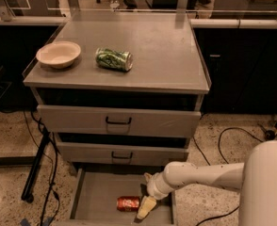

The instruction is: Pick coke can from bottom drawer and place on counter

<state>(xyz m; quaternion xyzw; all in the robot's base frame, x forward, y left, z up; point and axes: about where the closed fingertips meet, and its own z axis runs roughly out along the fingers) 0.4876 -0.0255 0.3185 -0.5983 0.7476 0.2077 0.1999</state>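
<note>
The coke can lies on its side on the grey floor of the bottom drawer, which is pulled out at the foot of the cabinet. My gripper is down inside this drawer, right beside the can's right end, at the tip of my white arm that reaches in from the right. The can rests on the drawer floor and is not lifted. The counter is the flat grey top of the cabinet, above the drawers.
A green patterned can lies on its side and a cream bowl stands on the counter's left part. The two upper drawers are shut. Black cables and a stand leg run over the floor at the left.
</note>
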